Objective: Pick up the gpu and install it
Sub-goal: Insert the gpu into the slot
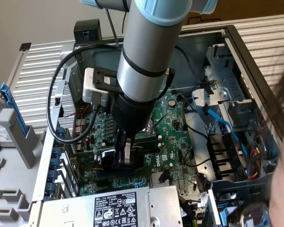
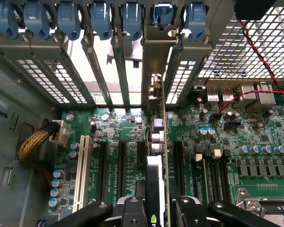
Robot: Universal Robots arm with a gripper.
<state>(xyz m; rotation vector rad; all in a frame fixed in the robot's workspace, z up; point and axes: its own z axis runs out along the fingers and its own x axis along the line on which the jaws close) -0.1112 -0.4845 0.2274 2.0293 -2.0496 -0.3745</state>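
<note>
Standing on edge between the fingers (image 2: 132, 210), the gpu (image 2: 157, 142) sits upright over the motherboard (image 2: 255, 137) inside the open computer case (image 1: 255, 61). In the wrist view the card is seen edge-on: the thin green board runs away from the gripper (image 2: 158, 213) toward the rear wall of the case. Its silver end bracket (image 2: 154, 66) stands against the row of rear slot openings, under the blue latches (image 2: 99, 19). The card lies in line with the black expansion slots (image 2: 120, 165), between two of them. Whether its lower edge is seated in a slot cannot be told.

The fingers are clenched on the gpu, one black finger on each face of the card, at the end farthest from the bracket. They touch nothing else that can be seen.

In the exterior view the arm (image 1: 146, 52) reaches down into the case, and the gripper (image 1: 127, 158) hangs just above the motherboard (image 1: 173, 137). The gpu (image 1: 102, 158) extends from it toward the exterior view's left. The labelled power supply (image 1: 116, 210) lies just beside the gripper, nearer the camera.
</note>
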